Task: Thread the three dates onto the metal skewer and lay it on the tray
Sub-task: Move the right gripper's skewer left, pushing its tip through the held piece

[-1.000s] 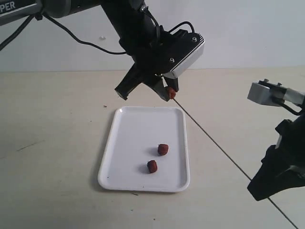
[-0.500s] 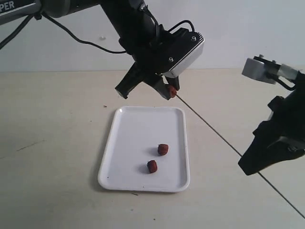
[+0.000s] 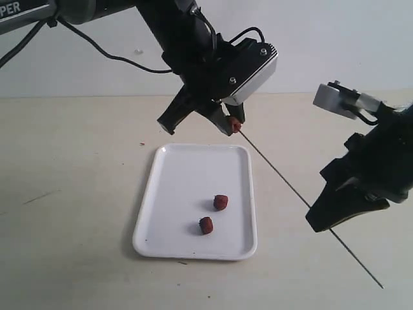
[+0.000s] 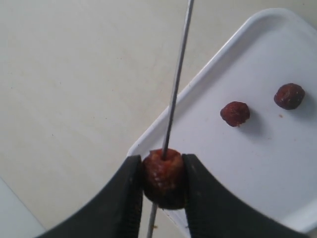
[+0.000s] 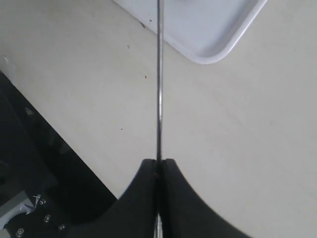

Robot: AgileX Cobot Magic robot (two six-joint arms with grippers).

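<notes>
Beige table (image 3: 77, 194) holds the tray (image 3: 193, 161). Left end effector (image 4: 163, 183) pinches one date (image 3: 233, 123) by its sides. Right end effector (image 5: 157, 166) squeezes the skewer (image 3: 277, 171), pointing far-left into that date.

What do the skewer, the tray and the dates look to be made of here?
The skewer is likely metal: thin, straight, grey, with a glint along it. The tray is probably plastic: smooth glossy white, rounded corners, low rim. The dates look like dried fruit: dark red-brown, wrinkled, slightly shiny skin.
</notes>
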